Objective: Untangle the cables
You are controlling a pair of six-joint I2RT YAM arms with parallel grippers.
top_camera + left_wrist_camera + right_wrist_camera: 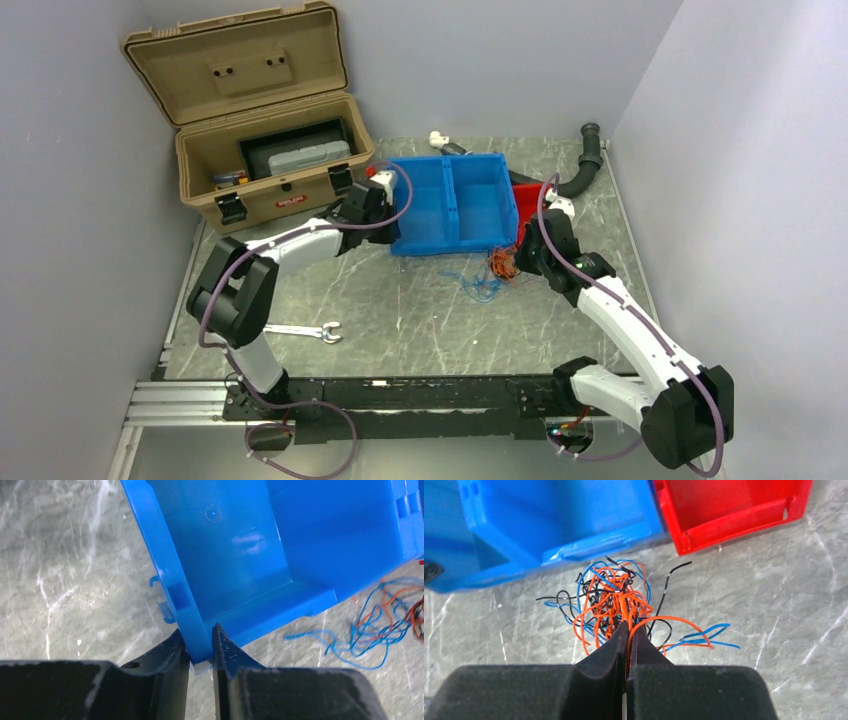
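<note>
The cables (pixel 611 600) are a tangled bunch of thin orange, blue and black wires on the marble table, just in front of the blue bin; they also show in the top view (pixel 492 270) and at the right edge of the left wrist view (pixel 385 625). My right gripper (pixel 629 630) is shut on orange strands at the near side of the bunch; it sits right of the bunch in the top view (pixel 522 262). My left gripper (pixel 201 642) is opening around the left wall of the blue bin (pixel 240 555); it shows in the top view (pixel 388 205).
The blue two-part bin (pixel 455 205) stands mid-table. A red bin (pixel 729 505) lies beside it on the right. An open tan case (pixel 265 130) is at the back left. A wrench (pixel 305 331) lies near the left arm. A black hose (pixel 585 165) runs at the back right.
</note>
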